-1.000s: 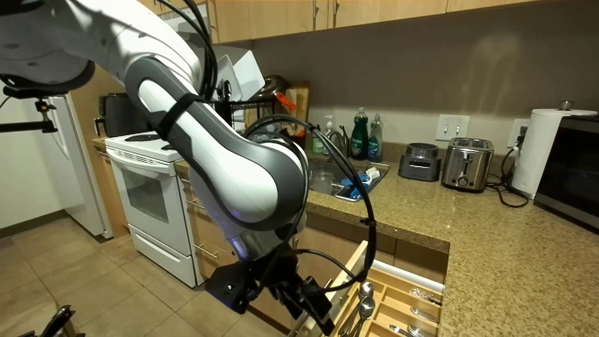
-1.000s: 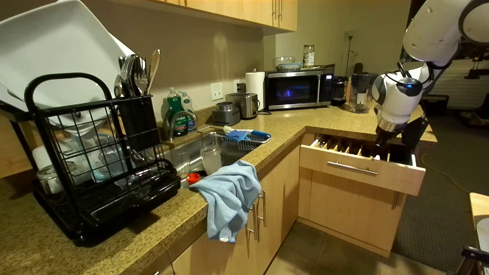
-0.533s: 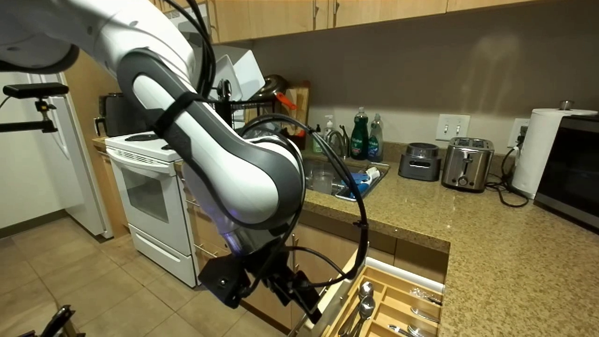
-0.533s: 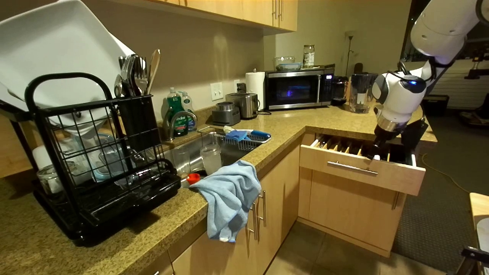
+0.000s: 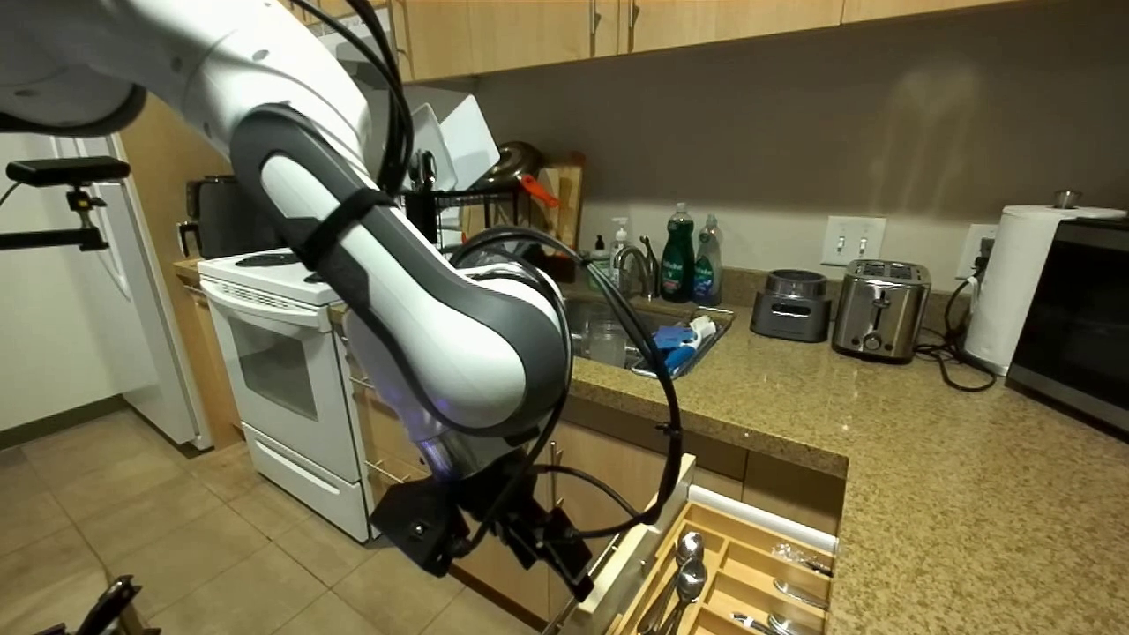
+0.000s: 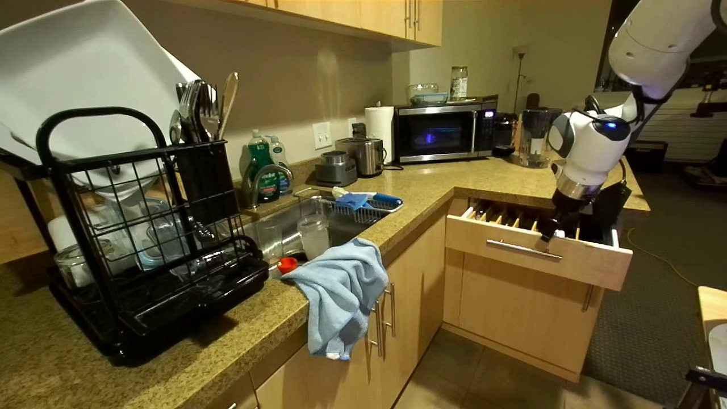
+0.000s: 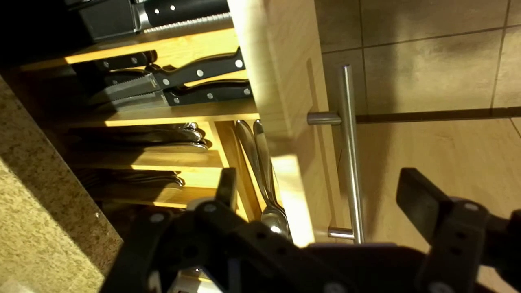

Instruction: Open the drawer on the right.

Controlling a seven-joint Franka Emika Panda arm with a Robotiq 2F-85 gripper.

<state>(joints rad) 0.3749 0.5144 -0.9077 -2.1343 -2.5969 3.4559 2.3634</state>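
1. The drawer (image 6: 585,262) is pulled out from under the countertop (image 6: 420,184) in both exterior views.
2. The gripper (image 7: 316,187) is spread wide over the drawer's front panel (image 7: 291,93).
3. In the wrist view, the metal handle (image 7: 352,154) is framed between its fingers (image 7: 419,195); contact cannot be told.
4. Spoons (image 5: 691,578) are laid along the front panel, black-handled knives (image 7: 199,74) in a separate compartment (image 7: 191,44).

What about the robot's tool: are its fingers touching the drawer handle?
Apart. In the wrist view, the slim metal drawer handle shows between the fingers of the open tool, with a clear gap on each side.
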